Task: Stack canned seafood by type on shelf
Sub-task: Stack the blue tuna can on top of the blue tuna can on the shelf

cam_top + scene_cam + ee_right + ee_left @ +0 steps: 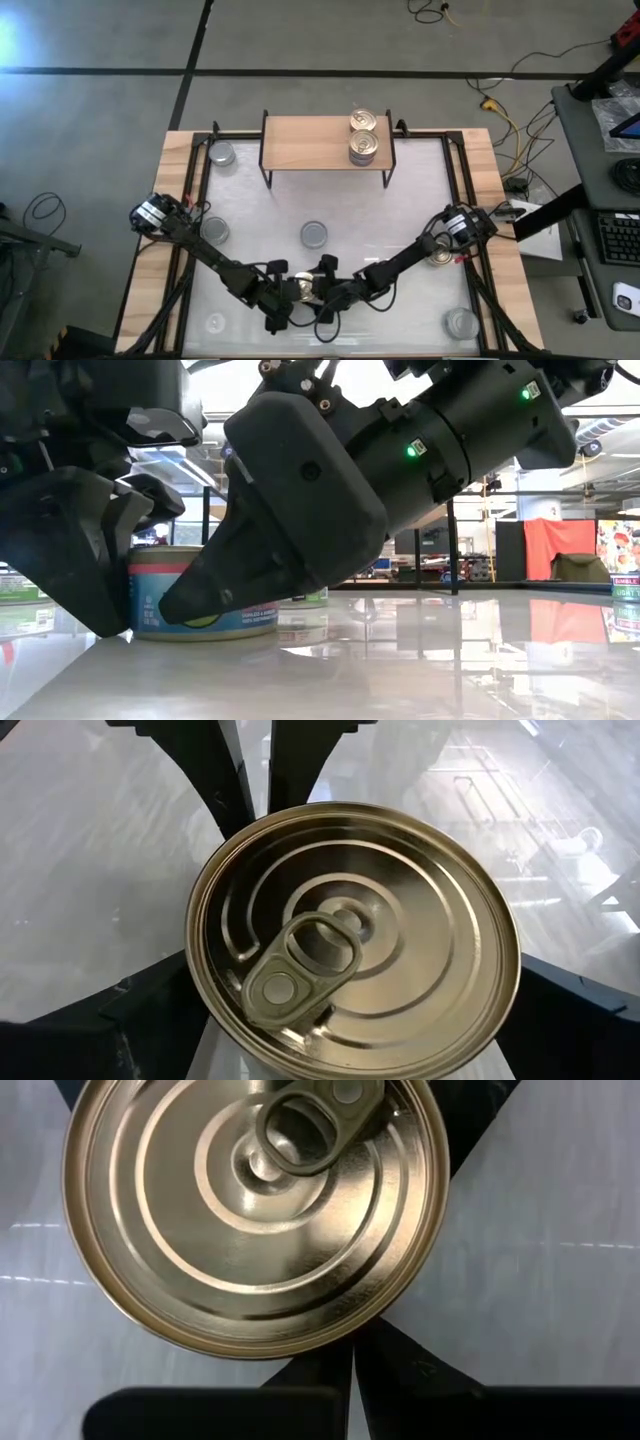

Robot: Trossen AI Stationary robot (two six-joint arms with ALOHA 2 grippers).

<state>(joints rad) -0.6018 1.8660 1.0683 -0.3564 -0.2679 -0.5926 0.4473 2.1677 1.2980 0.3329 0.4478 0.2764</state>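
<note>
High view first: my right claw (312, 290) is down at the table's 6 o'clock edge, with its jaws spread about as wide as they go, one finger on each side of a gold-topped tin (298, 288). In the right wrist view the two dark fingers (140, 1020) flank that tin (350, 940), whose pull tab faces up. I cannot tell whether the pads are touching its wall, so I will not call it a grip.

My left claw (283, 293) comes in from 9 o'clock and meets the same tin from the opposite side. Its jaws are fully closed and hold nothing. In the left wrist view the pinched fingertips (350, 1370) sit right at the tin's rim.

From table height the tin (180, 595) stands upright on the table's glossy surface, blue label showing, with a dark finger (230, 590) across its front.

Further out on the table (150, 200), a silver-topped tin (314, 235) sits near the centre. A second (214, 231) is at 9 o'clock, a third (222, 154) at 11 o'clock and a fourth (460, 322) at 5 o'clock. Another gold tin (438, 255) lies partly under my right arm at 4 o'clock.

At 12 o'clock stands the shelf (310, 145). Two gold tins (362, 121) (364, 148) sit close together on its 3 o'clock end.
</note>
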